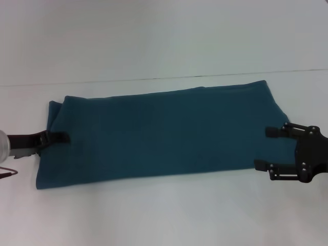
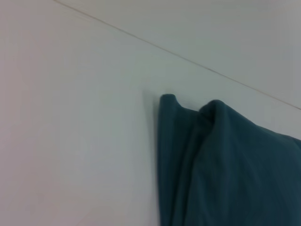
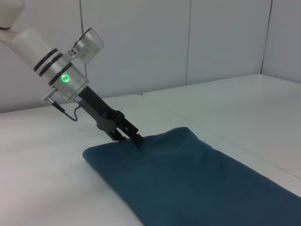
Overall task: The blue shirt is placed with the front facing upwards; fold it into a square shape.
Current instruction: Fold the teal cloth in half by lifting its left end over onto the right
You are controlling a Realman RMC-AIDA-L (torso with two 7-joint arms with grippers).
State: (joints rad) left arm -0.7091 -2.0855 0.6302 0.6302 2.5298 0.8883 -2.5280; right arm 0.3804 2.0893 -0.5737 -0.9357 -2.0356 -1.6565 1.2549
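Observation:
The blue shirt [image 1: 164, 133] lies as a long folded strip across the white table, plain teal side up with no lettering showing. My left gripper [image 1: 64, 137] is at the strip's left end, its fingers open at the cloth edge. The right wrist view shows that same left gripper [image 3: 138, 140] open at the far end of the shirt [image 3: 188, 179]. My right gripper [image 1: 269, 148] is open at the strip's right end, its two fingers spread over the cloth edge. In the left wrist view only a bunched corner of the shirt [image 2: 235, 174] shows.
The white table [image 1: 154, 215] runs bare in front of the shirt and behind it. A thin seam [image 1: 154, 78] crosses the tabletop just behind the strip. A cable [image 1: 7, 171] hangs by the left wrist.

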